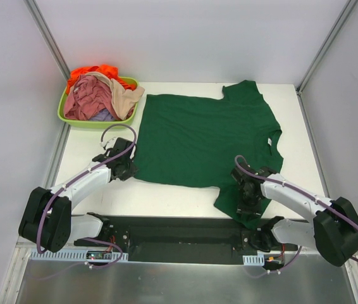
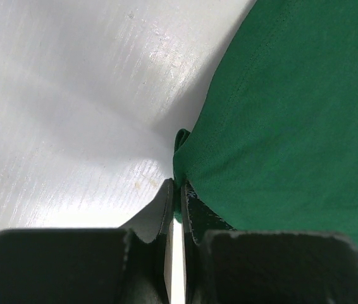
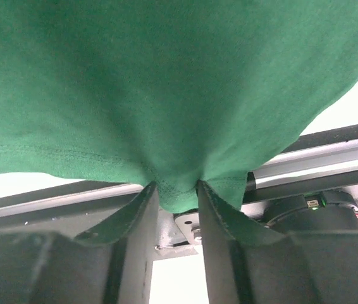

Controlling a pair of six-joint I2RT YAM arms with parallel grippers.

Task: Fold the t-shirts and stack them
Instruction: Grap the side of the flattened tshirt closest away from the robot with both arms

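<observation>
Currently I see the green t-shirt spread flat across the desk, its near sleeve draped over the front edge. My left gripper is pinched tight on the shirt's near-left hem corner, with the cloth running away to its right. My right gripper sits at the near sleeve, with a fold of the sleeve hem bunched between its narrowed fingers. It doesn't look like a firm hold yet, though I can't fully judge the pinch from the wrist view. The other t-shirts lie heaped in the lime tub at the far left.
</observation>
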